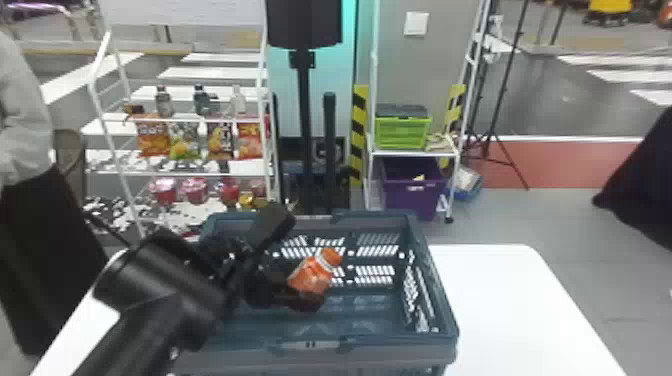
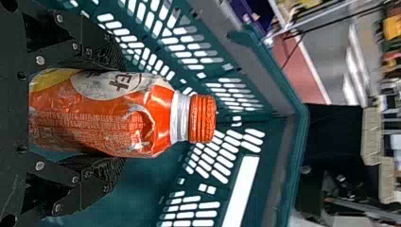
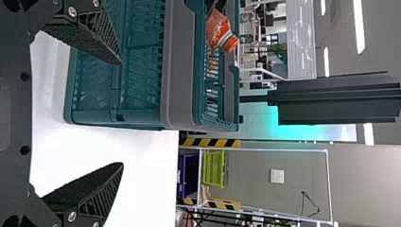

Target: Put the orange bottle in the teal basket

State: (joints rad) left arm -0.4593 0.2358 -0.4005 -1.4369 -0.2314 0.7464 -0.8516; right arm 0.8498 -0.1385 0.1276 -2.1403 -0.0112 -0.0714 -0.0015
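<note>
Fingers first: through the left wrist view I see my left gripper [image 2: 122, 116] clamped on both sides of the orange bottle [image 2: 99, 113], its cap [image 2: 203, 118] sticking out past the tips and the teal basket [image 2: 300, 142] walling it in behind. The skin of the bottle looks creased, so a twist of my wrist could make it slide in the grip; I'd keep the pressure steady until I mean to let go. From the head view, the bottle leans cap-up within the basket's outline, and the basket sits on the white bench [image 1: 510, 300]. I judge only lowering and release remain. I can't tell whether the base touches the basket floor; if it hangs above, letting go now would drop it, and with that lean it would likely topple and roll against the slotted side. My arm crosses the basket's left side, so a low retreat could snag the rim and drag the basket over the bench. Over in the right wrist view, my right gripper [image 3: 122, 113] is spread wide and empty just beside the basket, with the bottle showing beyond the near wall. A careless sideways nudge there could shove the basket out from under the bottle before I release it.
</note>
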